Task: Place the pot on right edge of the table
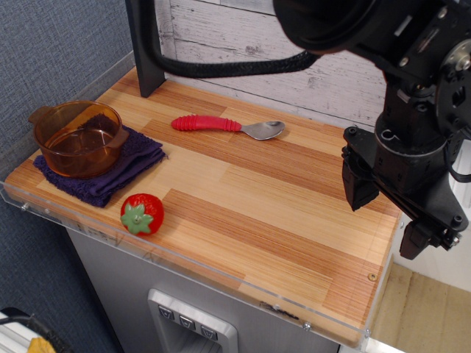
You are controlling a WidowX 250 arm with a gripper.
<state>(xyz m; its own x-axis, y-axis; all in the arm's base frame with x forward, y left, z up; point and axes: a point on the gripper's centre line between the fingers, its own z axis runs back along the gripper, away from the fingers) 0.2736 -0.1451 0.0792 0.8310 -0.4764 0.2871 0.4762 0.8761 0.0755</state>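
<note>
The see-through amber-orange pot (77, 137) stands upright with no lid at the far left of the striped wooden table (257, 206), resting on a folded purple cloth (125, 165). My black gripper (388, 213) hangs over the table's right edge, far from the pot. Its two fingers (359, 184) stand apart with nothing between them, so it is open and empty.
A red strawberry (142, 213) lies near the front edge, just right of the cloth. A spoon with a red handle (228, 126) lies at the back middle. A black post (147, 44) stands at the back left. A clear plastic rim (184, 268) edges the table.
</note>
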